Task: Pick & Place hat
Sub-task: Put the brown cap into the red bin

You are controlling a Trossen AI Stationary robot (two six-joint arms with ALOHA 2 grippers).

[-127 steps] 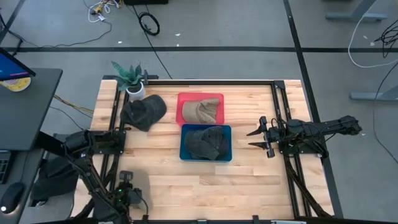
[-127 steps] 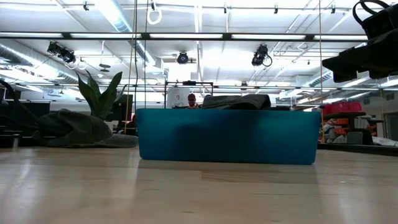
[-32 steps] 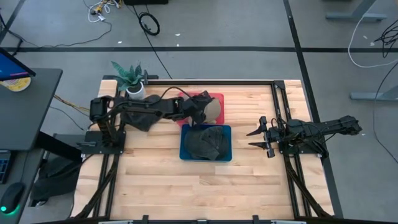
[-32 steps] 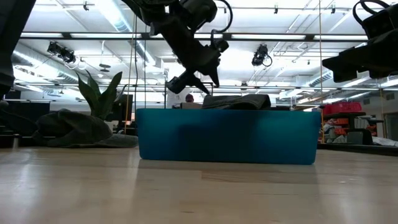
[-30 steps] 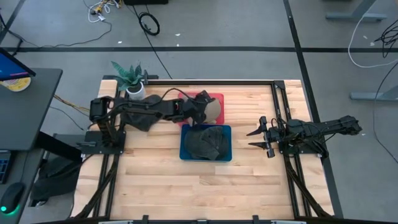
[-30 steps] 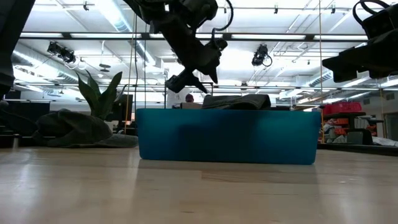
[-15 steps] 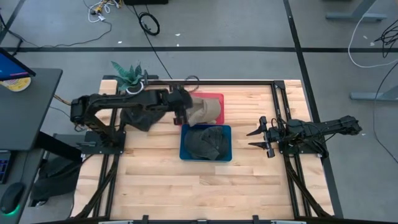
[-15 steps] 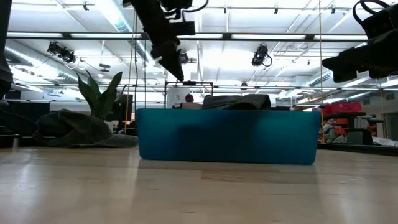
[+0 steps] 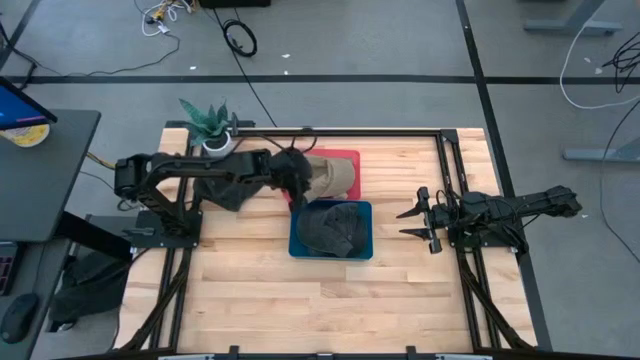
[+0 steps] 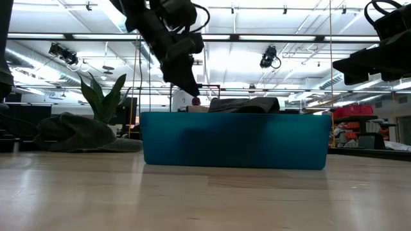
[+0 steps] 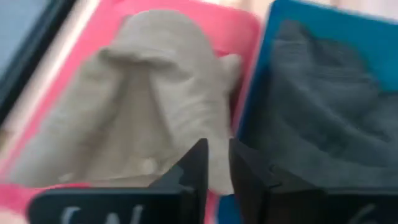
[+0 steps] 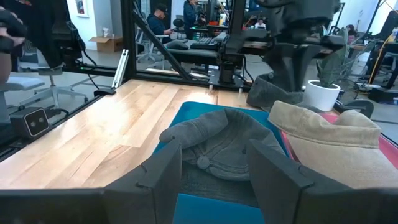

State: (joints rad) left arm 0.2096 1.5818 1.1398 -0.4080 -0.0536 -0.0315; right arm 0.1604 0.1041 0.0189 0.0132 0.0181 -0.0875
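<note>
A tan hat (image 9: pixel 332 178) lies in the red bin (image 9: pixel 345 155), and a dark grey hat (image 9: pixel 333 228) lies in the blue bin (image 9: pixel 297 245) just in front of it. A second dark hat (image 9: pixel 222 190) rests on the table by the plant, partly under my left arm. My left gripper (image 9: pixel 297 193) hangs shut and empty above the red bin's left end, close to the blue bin's far left corner; in its wrist view, the gripper (image 11: pixel 219 163) points down at the tan hat (image 11: pixel 143 118). My right gripper (image 9: pixel 412 223) waits open at the table's right side, facing the bins.
A potted plant (image 9: pixel 210 125) stands at the far left corner, beside the loose dark hat. Black frame rails (image 9: pixel 445 180) run along the table's sides. Bare wood (image 9: pixel 320 300) stretches across the near half of the table. In the low view the blue bin's wall (image 10: pixel 234 141) hides the red bin.
My left gripper drew back from over the tan hat toward the table's left and rose. It then came down again a little toward the right, near the bins' left ends. The right arm kept still.
</note>
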